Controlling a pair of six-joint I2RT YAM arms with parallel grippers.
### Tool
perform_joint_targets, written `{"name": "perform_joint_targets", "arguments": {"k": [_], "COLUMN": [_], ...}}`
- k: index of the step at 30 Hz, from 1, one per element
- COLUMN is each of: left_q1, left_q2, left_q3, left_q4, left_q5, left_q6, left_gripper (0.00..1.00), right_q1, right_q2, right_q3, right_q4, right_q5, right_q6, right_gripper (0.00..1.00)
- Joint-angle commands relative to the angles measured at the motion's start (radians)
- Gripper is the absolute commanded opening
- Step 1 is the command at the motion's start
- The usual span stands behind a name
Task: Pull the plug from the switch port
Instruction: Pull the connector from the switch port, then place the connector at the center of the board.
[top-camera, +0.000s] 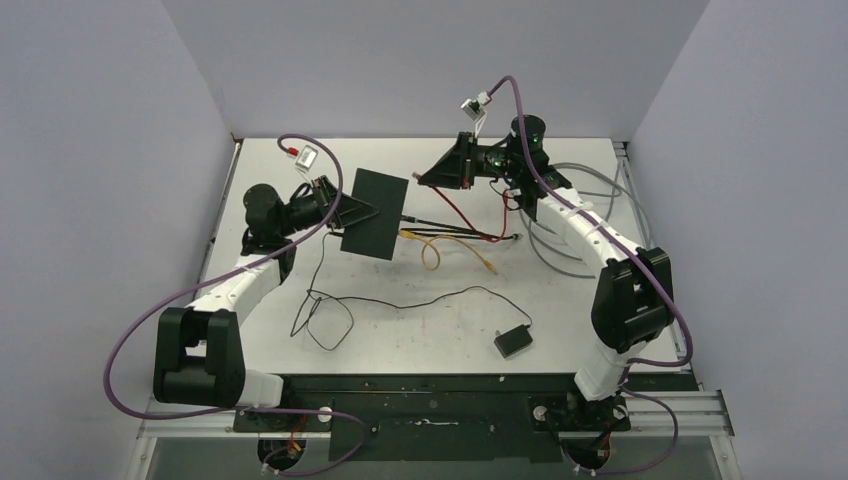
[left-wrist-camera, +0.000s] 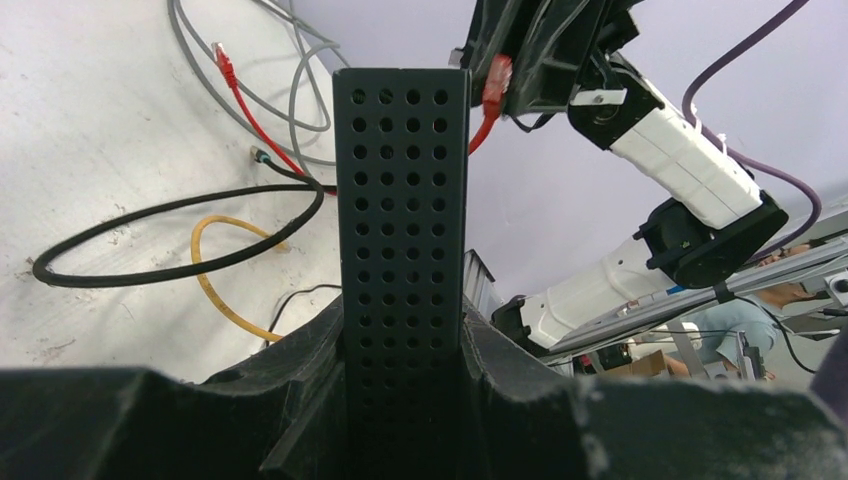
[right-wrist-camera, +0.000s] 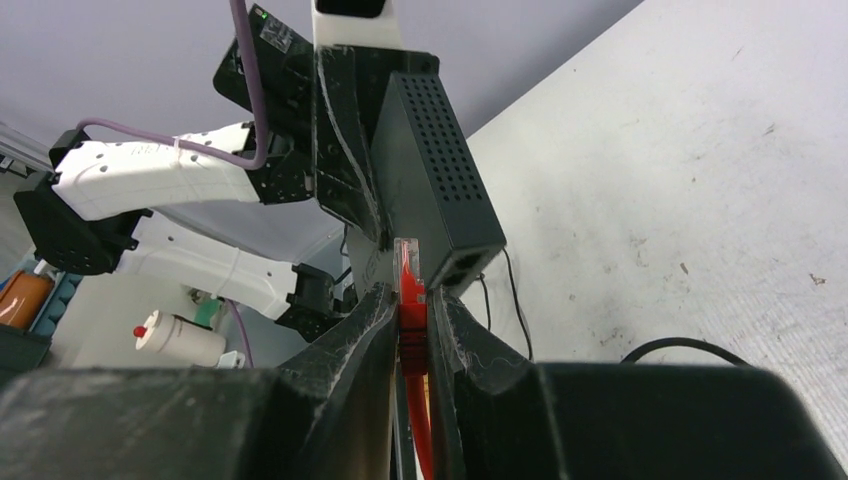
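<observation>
Switch (top-camera: 375, 213): held off the table (top-camera: 420, 340), tilted, by the left pincer (left-wrist-camera: 403, 340), which is pressed onto its two broad faces at one long edge. The socket edge therefore points away from that pincer, toward the right arm. Judged purpose: the left arm braces the box so a pull moves only the plug. The right pincer (right-wrist-camera: 412, 300) is pinched on the plug (right-wrist-camera: 407, 275), with its clear tip standing proud of the fingertips and the red cable (right-wrist-camera: 422, 440) trailing back between the fingers. This grip on the plug body, not the cord, suits a straight withdrawal. The right wrist view shows the plug tip just beside the socket face, beyond the fingertips, and apparently not seated. I judge it out of the port, or all but, though depth there is uncertain. The left wrist view does not show the sockets. It shows only the perforated narrow side, with the plug beside the far corner. It also shows a black cable (left-wrist-camera: 150, 276) and a yellow cable (left-wrist-camera: 212, 292) lying on the table to the left pincer's left. The top view alone shows a small gap between the right pincer and the switch.
</observation>
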Motion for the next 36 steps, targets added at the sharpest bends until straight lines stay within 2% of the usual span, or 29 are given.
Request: {"name": "perform_joint_targets", "arguments": {"k": [1,5,16,28,36], "left_q1": [-0.023,-0.043,-0.086,-0.125,-0.163], "left_q2": [-0.045,-0.054,-0.052,-0.019,-0.002], "left_q3": [0.062,0.066,0.061,0.072,0.082], "left_q4": [0.005,-0.048,-0.098,-0.114,-0.146], "left_q5": [-0.015,-0.022,-0.045,-0.058,-0.055], "left_q6": [0.053,0.101,0.144,0.154,0.179], "left_gripper": [0.0,0.0,0.0,0.0,0.0], "right_q1": [0.007,0.008,0.007,0.009,0.005], "right_q2": [-0.076,-0.091,-0.101,-0.104,-0.139], "right_q3": [0.069,0.084,0.069,0.09,0.077], "right_q4": [0.131,0.14,0.486,0.656,0.666], "right_q5": [0.031,0.087,0.156,0.235,0.333], "right_q6": [0.058,0.067,0.362,0.511,0.506], "right_gripper": [0.05,0.05,0.05,0.05,0.05]}}
